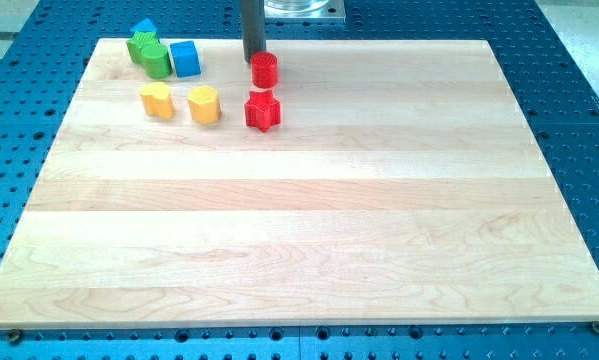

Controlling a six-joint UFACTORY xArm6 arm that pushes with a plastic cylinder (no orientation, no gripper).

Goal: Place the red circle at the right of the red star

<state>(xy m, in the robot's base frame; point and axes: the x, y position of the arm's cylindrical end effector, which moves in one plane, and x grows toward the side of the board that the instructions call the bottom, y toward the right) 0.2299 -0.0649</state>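
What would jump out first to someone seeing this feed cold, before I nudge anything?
Probably the small crowd of coloured blocks at the view's top left of the wooden board. Next, my tip at the top edge, just left of the red circle, which sits directly above the red star. Left of those lie two yellow blocks, with green blocks and a blue cube above them.

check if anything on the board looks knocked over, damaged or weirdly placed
Nothing stands out. All blocks sit flat in the board's upper-left area. The red circle lies just above the red star, not yet at its right, and my tip rests at the circle's upper-left edge.
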